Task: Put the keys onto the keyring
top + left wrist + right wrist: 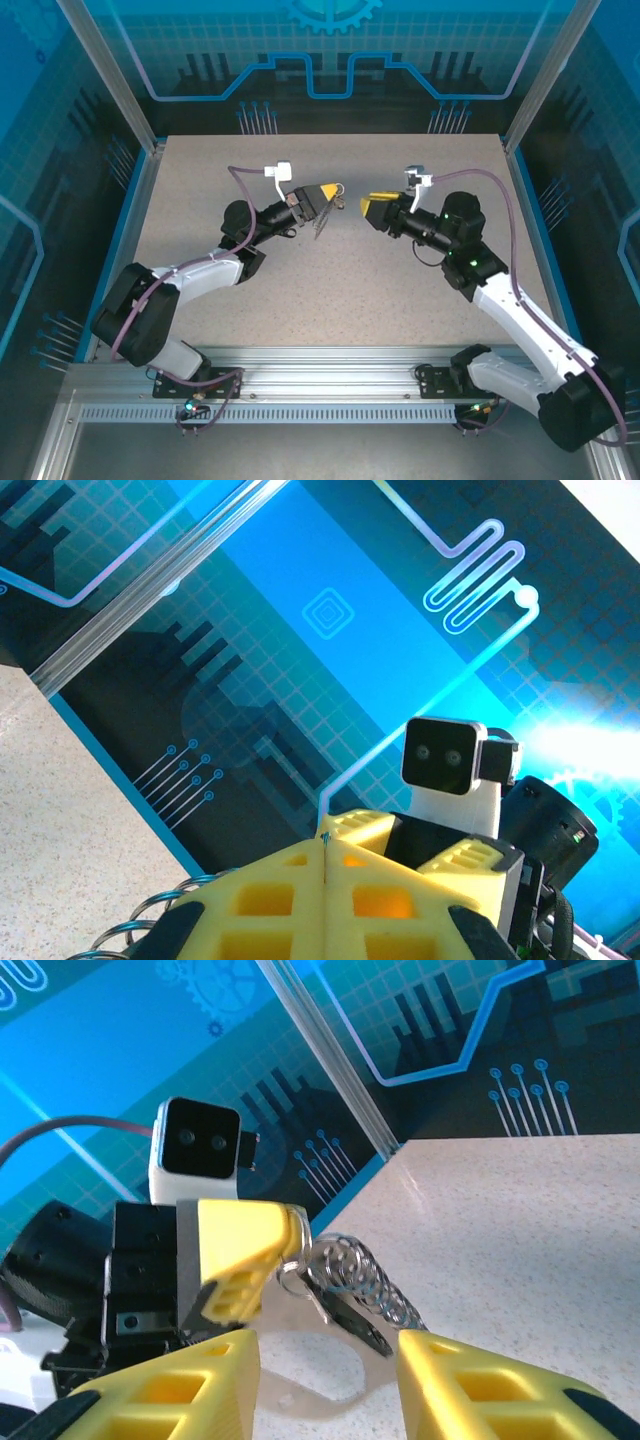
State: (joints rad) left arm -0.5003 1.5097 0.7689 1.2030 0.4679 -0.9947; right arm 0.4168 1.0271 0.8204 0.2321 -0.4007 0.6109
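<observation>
**Left tool** (pixel 327 189), upper centre of the overhead view: yellow fingers pressed together at the tip, pinching the keyring (pixel 350 1318). The dark loop hangs from that tip above the speckled surface (pixel 300 290), at centre frame in the right wrist view. A coil of silvery rings (pixel 352 1265) lies against its upper side.

**Right tool** (pixel 325 1345), just right of the left tool in the overhead view and facing it: fingers held apart, with nothing between them, close to the keyring but not touching it.

The small key cannot be told apart from the hanging metal.
</observation>
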